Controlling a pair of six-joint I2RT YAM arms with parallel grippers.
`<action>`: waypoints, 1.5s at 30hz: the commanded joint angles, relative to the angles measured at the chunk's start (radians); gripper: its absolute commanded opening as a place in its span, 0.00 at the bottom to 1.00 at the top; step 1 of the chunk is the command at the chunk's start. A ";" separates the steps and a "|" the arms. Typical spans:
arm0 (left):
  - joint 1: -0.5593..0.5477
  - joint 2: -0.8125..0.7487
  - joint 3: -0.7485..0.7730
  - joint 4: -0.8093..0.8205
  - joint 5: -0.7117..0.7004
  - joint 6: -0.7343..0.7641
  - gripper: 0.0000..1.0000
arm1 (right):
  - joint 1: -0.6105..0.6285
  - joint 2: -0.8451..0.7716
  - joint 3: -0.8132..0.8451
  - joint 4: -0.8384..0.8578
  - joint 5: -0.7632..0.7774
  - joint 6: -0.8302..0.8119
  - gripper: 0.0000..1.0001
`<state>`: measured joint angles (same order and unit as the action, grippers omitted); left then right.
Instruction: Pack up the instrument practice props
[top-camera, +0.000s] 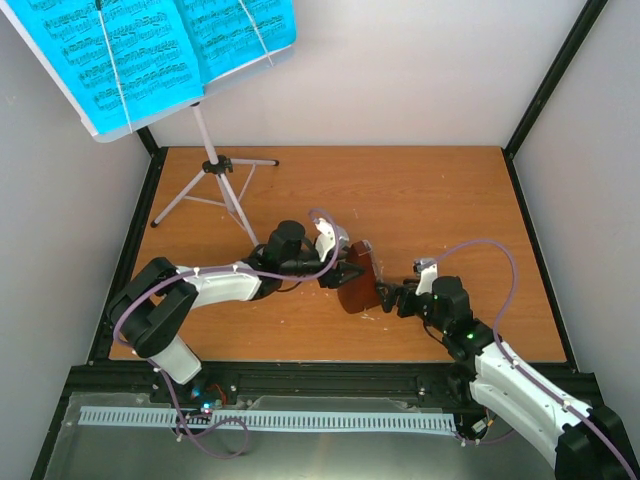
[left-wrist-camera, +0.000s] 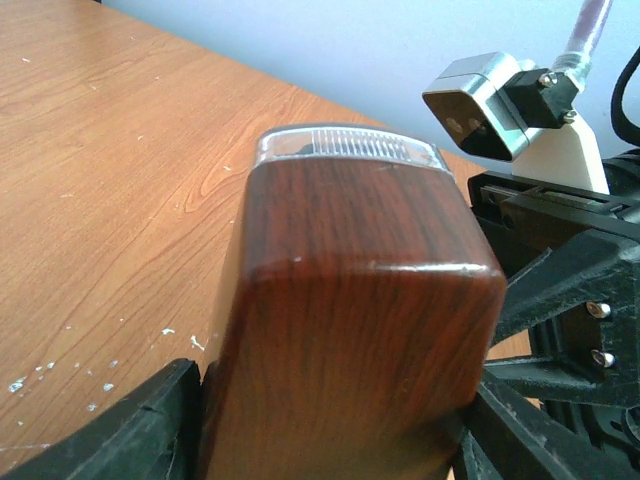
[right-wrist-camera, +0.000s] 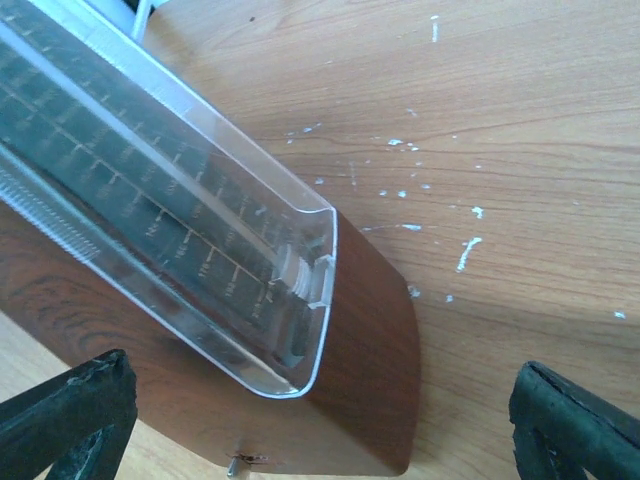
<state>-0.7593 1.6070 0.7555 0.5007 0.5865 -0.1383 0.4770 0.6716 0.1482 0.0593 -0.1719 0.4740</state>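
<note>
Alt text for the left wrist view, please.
A brown wood-grain metronome fills the frame, sitting between the left arm's black fingers; whether they grip it is unclear. Behind it lie the wooden table and the right arm's camera.

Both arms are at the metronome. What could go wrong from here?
1. The left gripper straddles the metronome, whose wood sides look smooth and glossy; it might slip when lifted.
2. The open right gripper sits close beside it, facing the clear cover; the arms could collide or knock the cover.
</note>
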 joint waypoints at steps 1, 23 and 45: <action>0.037 -0.023 0.032 -0.054 0.109 -0.035 0.49 | -0.009 -0.018 -0.001 0.039 -0.084 -0.065 1.00; 0.193 -0.016 0.131 -0.369 0.284 0.082 0.45 | 0.277 0.435 0.054 0.333 0.066 -0.201 1.00; 0.193 -0.027 0.126 -0.368 0.264 0.089 0.45 | 0.357 0.583 0.121 0.311 0.200 -0.289 0.91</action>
<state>-0.5716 1.5810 0.8558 0.1631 0.8425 -0.0528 0.8173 1.2301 0.2474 0.3557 -0.0338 0.1963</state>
